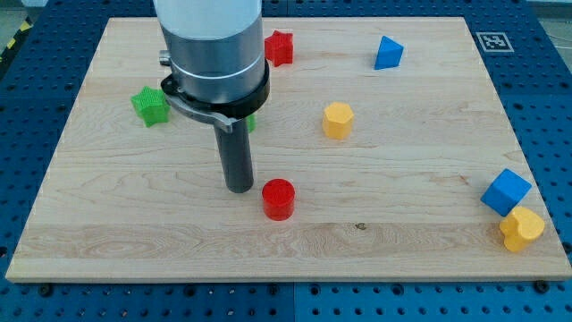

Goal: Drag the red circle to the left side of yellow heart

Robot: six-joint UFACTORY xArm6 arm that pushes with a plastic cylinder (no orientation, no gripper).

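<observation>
The red circle (pixel 278 199) lies on the wooden board (pixel 402 233), a little below its middle. My tip (pixel 239 189) rests on the board just to the left of the red circle, with a small gap between them. The yellow heart (pixel 522 229) lies near the board's bottom right corner, far to the right of the red circle. It touches the lower side of a blue cube (pixel 506 190).
A yellow hexagon-like block (pixel 338 119) lies up and right of the red circle. A red star (pixel 279 47) and a blue triangle (pixel 388 54) lie near the top edge. A green star (pixel 150 105) is at the left. A green block (pixel 251 122) is mostly hidden behind the arm.
</observation>
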